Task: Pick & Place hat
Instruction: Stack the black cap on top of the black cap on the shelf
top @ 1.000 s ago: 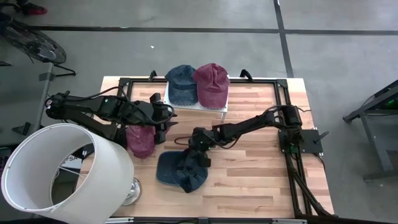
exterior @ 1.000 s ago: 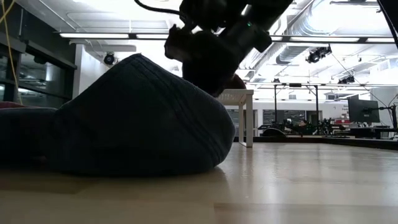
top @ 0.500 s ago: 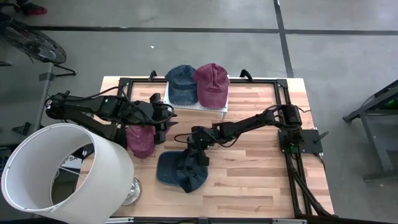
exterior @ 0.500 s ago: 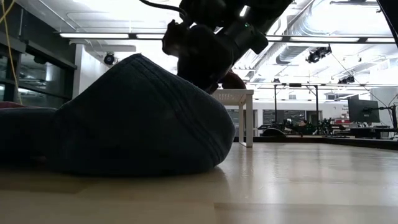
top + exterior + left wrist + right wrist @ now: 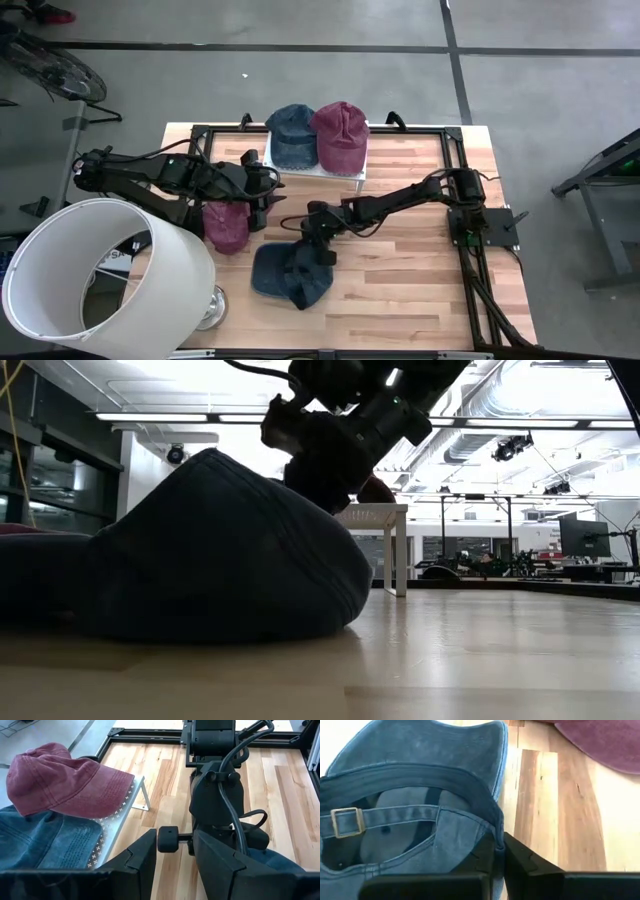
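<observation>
My right gripper [image 5: 498,851] had its fingers pinched together on the back rim of the dark blue hat [image 5: 290,275] — the one lying on the wooden worktop [image 5: 400,290] near its front middle (strap and buckle facing my wrist camera). My left gripper [image 5: 262,205] hung beside a maroon hat [image 5: 225,226] on the worktop, fingers apart. Two more hats, blue [image 5: 291,135] and maroon [image 5: 340,134], sat on the white stand [image 5: 345,173] — well behind.

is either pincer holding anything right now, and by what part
The right pincer pinches the blue hat on the table by its back rim, beside the strap opening. The left pincer holds nothing.
</observation>
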